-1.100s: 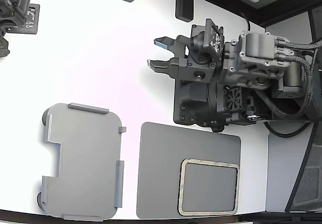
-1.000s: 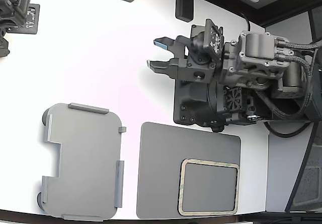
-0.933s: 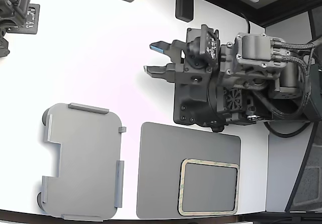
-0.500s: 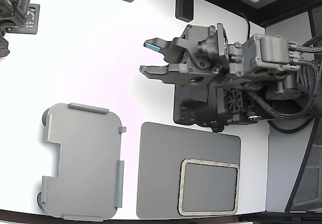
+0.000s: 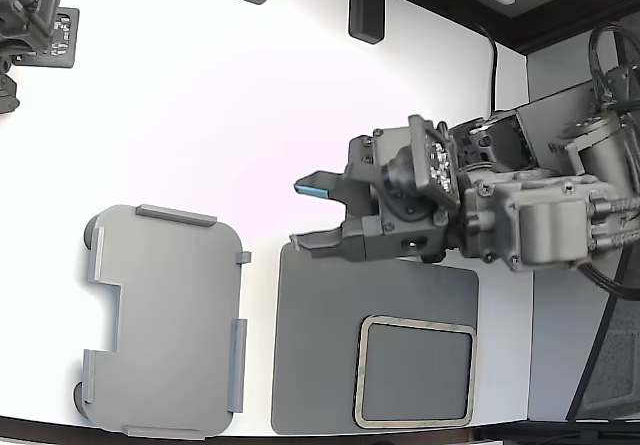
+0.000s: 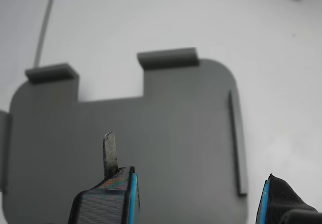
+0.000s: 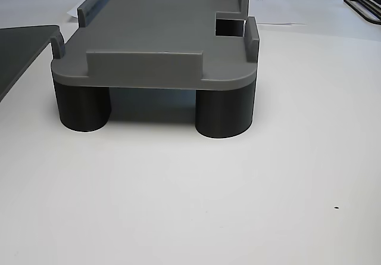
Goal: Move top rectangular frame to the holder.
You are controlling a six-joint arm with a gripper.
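Frame (image 5: 414,371) lies flat on the dark mat (image 5: 320,345) at the surface's (image 5: 200,95) near edge; holder (image 5: 165,320) sits beside it. Jaws gape apart, empty, above the mat's far corner.

Dark grey tool (image 5: 312,213), blue-tipped fingers (image 6: 132,196)

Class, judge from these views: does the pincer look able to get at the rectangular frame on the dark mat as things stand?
Probably yes. The pincer is open and empty, and the rectangular frame lies uncovered on the dark mat with nothing between them.
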